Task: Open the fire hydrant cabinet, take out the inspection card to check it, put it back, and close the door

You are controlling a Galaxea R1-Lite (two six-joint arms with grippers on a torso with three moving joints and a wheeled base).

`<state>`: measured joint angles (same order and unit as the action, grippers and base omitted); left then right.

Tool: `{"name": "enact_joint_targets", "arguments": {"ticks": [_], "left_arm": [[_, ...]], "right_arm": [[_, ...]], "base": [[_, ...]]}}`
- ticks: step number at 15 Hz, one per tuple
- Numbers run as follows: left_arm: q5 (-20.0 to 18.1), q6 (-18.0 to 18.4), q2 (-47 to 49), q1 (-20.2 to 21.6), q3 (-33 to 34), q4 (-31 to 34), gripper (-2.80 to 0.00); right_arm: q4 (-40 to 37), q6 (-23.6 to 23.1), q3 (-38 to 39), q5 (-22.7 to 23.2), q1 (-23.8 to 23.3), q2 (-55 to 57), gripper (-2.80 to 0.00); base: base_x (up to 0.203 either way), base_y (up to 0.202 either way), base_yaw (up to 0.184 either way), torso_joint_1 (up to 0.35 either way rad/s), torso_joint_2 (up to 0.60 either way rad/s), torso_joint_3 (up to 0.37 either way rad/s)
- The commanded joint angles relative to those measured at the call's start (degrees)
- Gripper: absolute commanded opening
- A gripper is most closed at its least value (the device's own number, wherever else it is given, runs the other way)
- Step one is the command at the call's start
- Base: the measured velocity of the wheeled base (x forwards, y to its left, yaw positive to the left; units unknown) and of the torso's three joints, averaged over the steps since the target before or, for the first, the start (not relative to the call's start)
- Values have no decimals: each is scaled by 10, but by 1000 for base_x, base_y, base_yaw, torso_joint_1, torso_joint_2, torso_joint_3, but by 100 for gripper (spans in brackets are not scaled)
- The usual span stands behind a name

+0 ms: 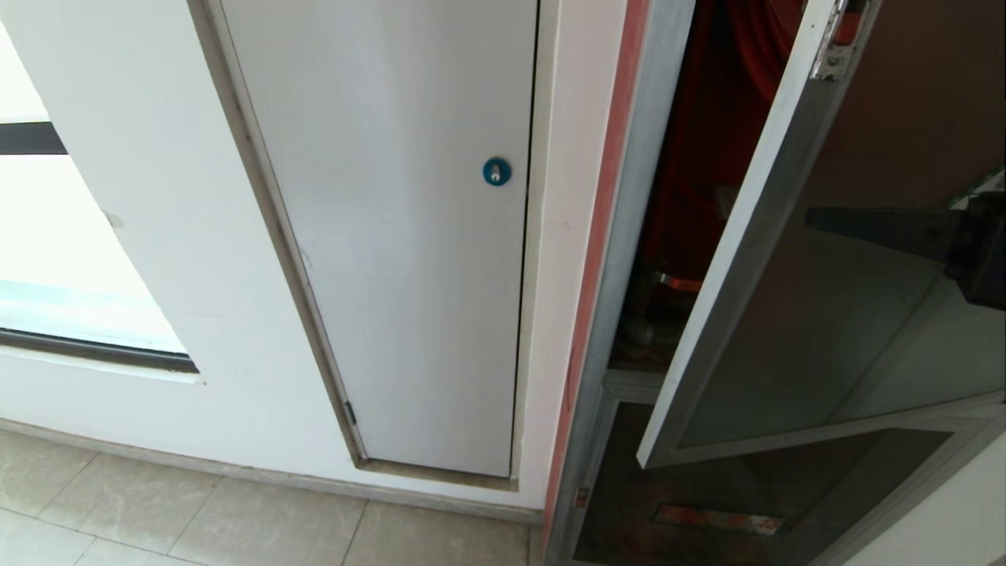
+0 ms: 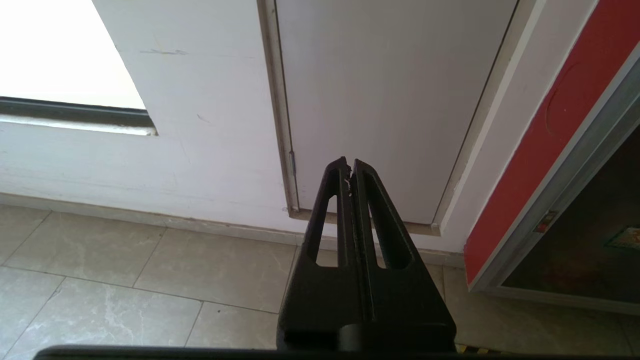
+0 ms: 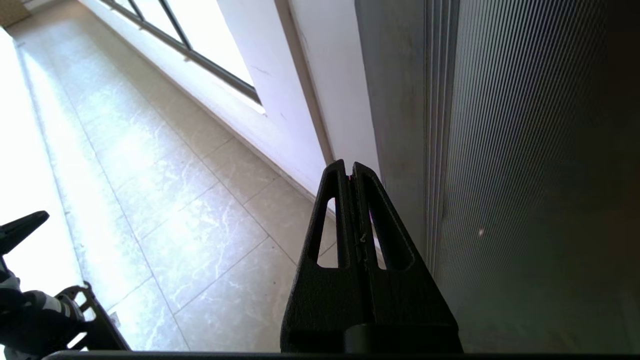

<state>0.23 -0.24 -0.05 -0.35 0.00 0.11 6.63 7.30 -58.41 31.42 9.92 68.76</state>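
The fire hydrant cabinet stands at the right of the head view, grey-framed and red and dim inside. Its door, dark tinted glass in a grey frame, hangs partly open, with its free edge swung out toward me. My right gripper reaches in from the right edge in front of the glass, shut and empty. In the right wrist view this gripper points along the door, close beside its grey frame. My left gripper is shut, parked low and facing the white panel. The inspection card is out of view.
Left of the cabinet is a plain white panel with a small blue round lock. Below the door sits a smaller dark glass panel with a red label. A window is at far left, above the beige tiled floor.
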Motion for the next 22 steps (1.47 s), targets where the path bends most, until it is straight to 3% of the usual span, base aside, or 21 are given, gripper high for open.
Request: {"name": "enact_joint_targets", "arguments": {"ticks": [1,5,10,13,22], "left_arm": [[0,0,0,0,0,0,-280],[0,0,0,0,0,0,-280],[0,0,0,0,0,0,-280],[0,0,0,0,0,1,-280],[0,0,0,0,0,1,-280]], "right_arm": [[0,1,-30,1,3,43,-280],[8,1,-77,-34,3,90,-280],[73,0,-101,-87,3,146,-280],[98,0,-125,-93,3,175,-280],[105,-2,-244,-163,6,283,-280]], "base": [[0,0,0,0,0,0],[0,0,0,0,0,0],[0,0,0,0,0,0],[0,0,0,0,0,0],[0,0,0,0,0,0]]}}
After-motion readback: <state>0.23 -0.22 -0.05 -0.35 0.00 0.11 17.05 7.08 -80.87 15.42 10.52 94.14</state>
